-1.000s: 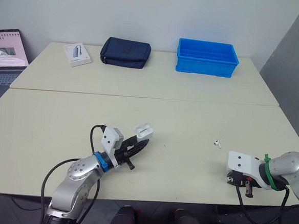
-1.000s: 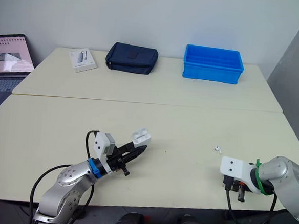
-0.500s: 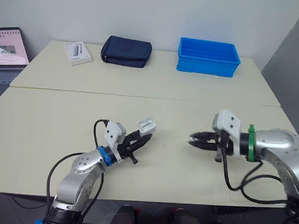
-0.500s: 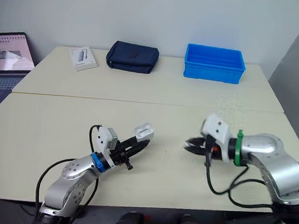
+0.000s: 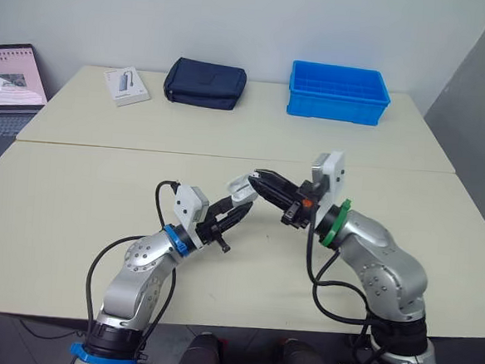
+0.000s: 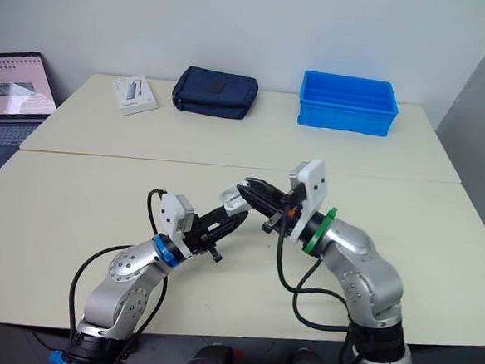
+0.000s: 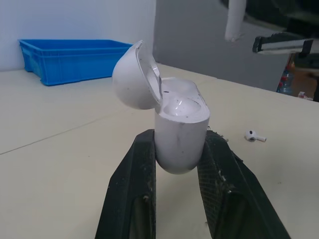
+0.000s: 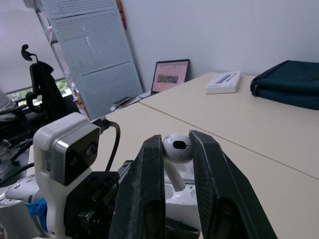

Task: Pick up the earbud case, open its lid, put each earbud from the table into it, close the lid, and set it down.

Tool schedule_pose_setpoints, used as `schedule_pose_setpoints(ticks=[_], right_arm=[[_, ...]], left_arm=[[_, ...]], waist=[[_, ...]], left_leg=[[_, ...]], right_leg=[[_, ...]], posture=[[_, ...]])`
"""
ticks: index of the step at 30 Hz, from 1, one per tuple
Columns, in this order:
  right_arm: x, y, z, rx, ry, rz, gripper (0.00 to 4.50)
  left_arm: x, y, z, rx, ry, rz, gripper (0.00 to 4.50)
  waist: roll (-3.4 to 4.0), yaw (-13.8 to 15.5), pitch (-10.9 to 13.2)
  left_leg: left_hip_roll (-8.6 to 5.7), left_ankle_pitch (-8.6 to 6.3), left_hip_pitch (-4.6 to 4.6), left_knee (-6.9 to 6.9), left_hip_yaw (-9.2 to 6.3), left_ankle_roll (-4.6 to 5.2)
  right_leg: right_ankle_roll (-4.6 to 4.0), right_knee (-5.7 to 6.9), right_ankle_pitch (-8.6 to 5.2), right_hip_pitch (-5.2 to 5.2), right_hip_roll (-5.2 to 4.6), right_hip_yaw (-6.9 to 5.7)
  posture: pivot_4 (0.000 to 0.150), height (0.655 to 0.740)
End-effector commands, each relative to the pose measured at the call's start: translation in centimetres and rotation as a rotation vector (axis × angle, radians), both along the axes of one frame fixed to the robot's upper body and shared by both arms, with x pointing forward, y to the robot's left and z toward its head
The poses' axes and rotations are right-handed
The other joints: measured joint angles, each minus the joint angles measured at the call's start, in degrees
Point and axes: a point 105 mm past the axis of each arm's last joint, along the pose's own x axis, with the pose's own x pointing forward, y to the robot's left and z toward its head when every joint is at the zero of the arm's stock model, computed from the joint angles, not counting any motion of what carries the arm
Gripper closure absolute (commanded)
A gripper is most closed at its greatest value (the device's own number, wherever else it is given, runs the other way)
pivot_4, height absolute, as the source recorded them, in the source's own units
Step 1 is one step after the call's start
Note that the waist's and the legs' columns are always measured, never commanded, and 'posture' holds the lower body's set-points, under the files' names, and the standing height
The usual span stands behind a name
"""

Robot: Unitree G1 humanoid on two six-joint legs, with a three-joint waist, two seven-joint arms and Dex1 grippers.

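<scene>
My left gripper (image 5: 230, 216) is shut on the white earbud case (image 7: 180, 130) and holds it upright above the table, with the lid (image 7: 133, 75) hinged open. My right gripper (image 5: 260, 176) is shut on a white earbud (image 8: 177, 147), stem down, just above the case's open top (image 5: 241, 187). The earbud's stem (image 7: 234, 22) hangs a little above and to the side of the case. A second earbud (image 7: 254, 135) lies on the table beyond the case.
A blue bin (image 5: 338, 92), a dark pouch (image 5: 204, 83) and a small white box (image 5: 126, 86) stand along the far table. A laptop (image 5: 7, 91) sits at the far left. A seam (image 5: 227, 157) joins the two tables.
My right arm swung from the table's front right edge up to the centre, reaching the case's top. My left gripper lifted the case slightly and tilted it toward the right gripper.
</scene>
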Motion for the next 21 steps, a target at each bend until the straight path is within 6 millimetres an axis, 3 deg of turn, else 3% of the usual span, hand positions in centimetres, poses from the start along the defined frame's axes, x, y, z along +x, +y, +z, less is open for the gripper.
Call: schedule_pose_setpoints(ticks=[1,21], right_arm=[[-0.3,0.7,0.7,0.028,-0.061,-0.007,4.11],[0.5,2.2,-2.1,0.006,-0.079,-0.048,4.11]], left_arm=[[0.0,-0.3,1.1,-0.009,-0.05,-0.017,3.72],[0.2,-0.4,1.7,-0.016,-0.056,-0.033,3.72]], waist=[[0.0,0.0,0.0],[0.01,0.0,0.0]], left_leg=[[0.01,0.0,0.01,0.0,-0.01,0.0],[0.02,0.0,0.03,0.0,0.01,0.0]], right_leg=[[0.0,0.01,0.0,0.0,0.02,-0.01],[-0.02,0.02,0.0,0.01,0.03,0.02]], posture=[[0.15,0.74],[0.15,0.74]])
